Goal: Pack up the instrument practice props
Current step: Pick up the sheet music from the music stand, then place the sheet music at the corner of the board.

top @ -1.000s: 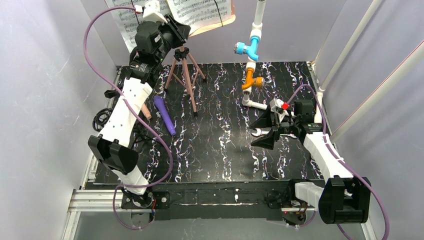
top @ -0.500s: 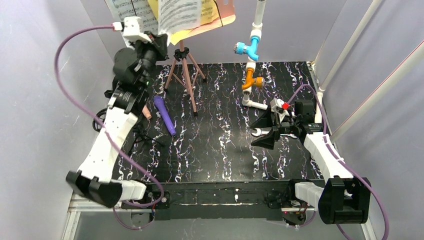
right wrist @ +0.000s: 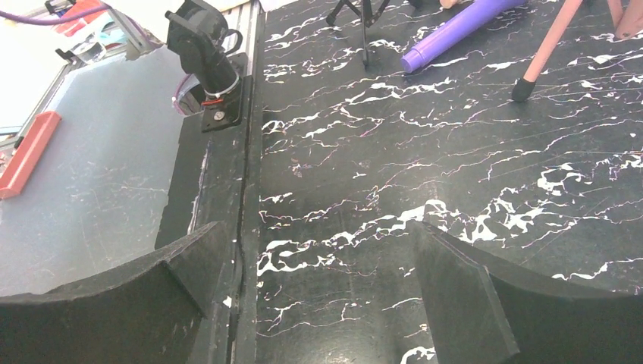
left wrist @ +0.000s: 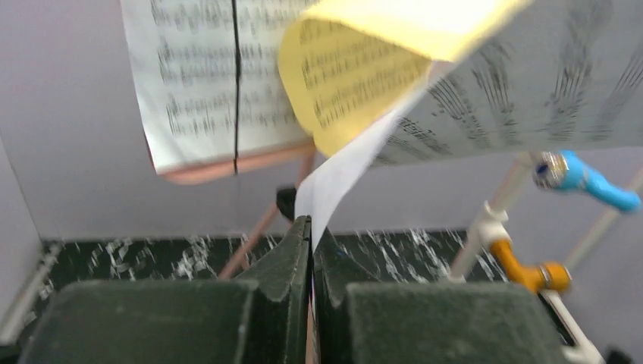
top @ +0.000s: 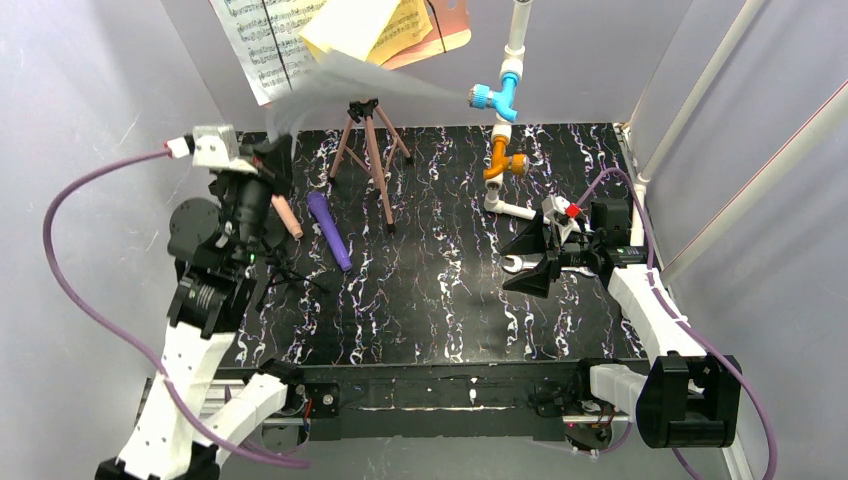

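Note:
My left gripper [top: 277, 152] [left wrist: 311, 231] is shut on a corner of a white music sheet [top: 370, 85] [left wrist: 531, 91], which streams blurred from the jaws up toward the salmon-pink music rest [top: 452, 32]. A yellow sheet [top: 362, 25] [left wrist: 352, 76] curls on that rest, beside another white sheet [top: 262, 50] [left wrist: 201, 76]. The rest's tripod legs [top: 370, 150] stand on the mat. A purple microphone [top: 330, 230] [right wrist: 455, 30] and a peach one [top: 288, 216] lie left of centre, near a black mic holder [top: 290, 272]. My right gripper [top: 535, 260] [right wrist: 318, 303] hangs open and empty at the right.
A white pipe with a blue valve [top: 495, 97] [left wrist: 584, 178] and an orange valve [top: 503, 165] stands at the back. A silver wrench [top: 512, 265] lies by the right gripper. Grey walls close in the black marbled mat [top: 430, 300].
My left gripper closed on the white sheet at the rest, then swung back and down to the left, dragging the sheet off. The yellow sheet now shows. The right arm stayed still.

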`<action>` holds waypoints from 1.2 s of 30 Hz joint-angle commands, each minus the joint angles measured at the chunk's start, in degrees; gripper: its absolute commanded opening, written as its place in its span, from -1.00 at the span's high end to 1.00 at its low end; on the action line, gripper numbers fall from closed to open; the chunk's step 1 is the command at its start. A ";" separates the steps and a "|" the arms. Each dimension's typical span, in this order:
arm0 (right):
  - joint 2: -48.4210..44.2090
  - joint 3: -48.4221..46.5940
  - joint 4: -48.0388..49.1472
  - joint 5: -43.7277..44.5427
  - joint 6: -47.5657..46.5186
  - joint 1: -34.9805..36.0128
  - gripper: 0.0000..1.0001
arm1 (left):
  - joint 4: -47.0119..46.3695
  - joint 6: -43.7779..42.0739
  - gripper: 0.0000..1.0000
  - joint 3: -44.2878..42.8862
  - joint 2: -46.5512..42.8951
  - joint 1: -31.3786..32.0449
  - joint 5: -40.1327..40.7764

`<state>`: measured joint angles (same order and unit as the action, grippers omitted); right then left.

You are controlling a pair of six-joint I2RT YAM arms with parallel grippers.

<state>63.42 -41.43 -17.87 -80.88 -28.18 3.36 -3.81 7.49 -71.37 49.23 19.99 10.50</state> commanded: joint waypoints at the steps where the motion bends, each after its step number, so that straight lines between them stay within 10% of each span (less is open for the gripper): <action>1: -0.09 0.28 1.34 -1.50 0.59 -0.37 -1.00 | 11.64 6.62 1.00 7.21 -6.66 -0.14 -11.21; 6: 0.13 0.30 1.43 -1.25 0.59 -0.39 -1.00 | 17.84 18.73 1.00 18.36 -9.77 -0.21 -25.86; 14: -0.02 0.38 1.52 0.35 0.59 -1.08 -1.00 | 1.04 44.97 1.00 32.79 1.58 4.26 -42.39; 28: -0.31 0.30 1.34 0.56 0.50 -1.35 -1.00 | 3.05 36.03 1.00 6.42 25.11 18.39 -42.83; 36: -0.40 -0.17 -0.47 1.32 -1.12 -1.36 -1.00 | 1.70 37.97 1.00 16.52 19.70 18.54 -39.47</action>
<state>63.48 -41.34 -17.85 -79.59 -27.66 2.26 -2.63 44.53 -61.39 72.73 38.41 -29.91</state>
